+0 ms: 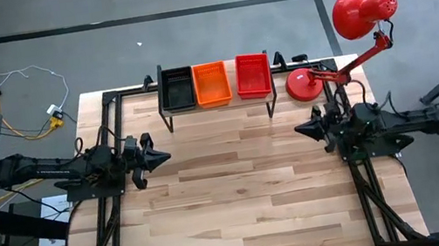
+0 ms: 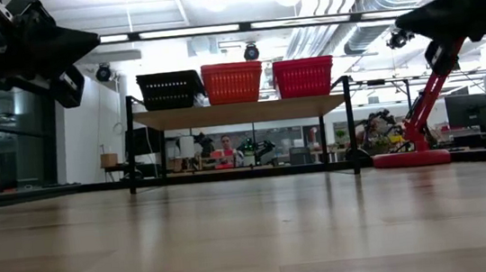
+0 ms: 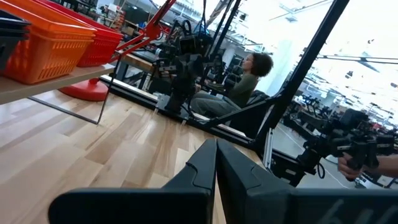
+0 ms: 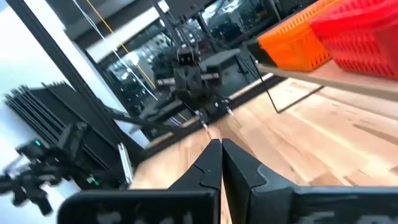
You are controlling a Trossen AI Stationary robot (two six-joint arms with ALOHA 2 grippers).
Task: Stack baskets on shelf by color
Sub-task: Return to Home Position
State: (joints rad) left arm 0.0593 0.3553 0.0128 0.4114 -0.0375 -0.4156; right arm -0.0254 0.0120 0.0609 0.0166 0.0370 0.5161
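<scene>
End effectors (image 1: 163, 157) (image 1: 300, 129) closed, level, mid-air.

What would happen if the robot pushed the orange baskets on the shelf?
Probably they'd slide easily: the orange baskets are thin mesh plastic, so likely light. Sitting high on the narrow shelf, they might tip or fall off the edge.

Matt plastic mesh baskets (image 1: 214, 83) are sitting on a smooth light-wood shelf (image 2: 240, 112), black metal legs (image 2: 352, 133), wooden table (image 1: 238, 182) gleaming.

Overhead and table-level views share the shelf (image 2: 240, 112)
</scene>
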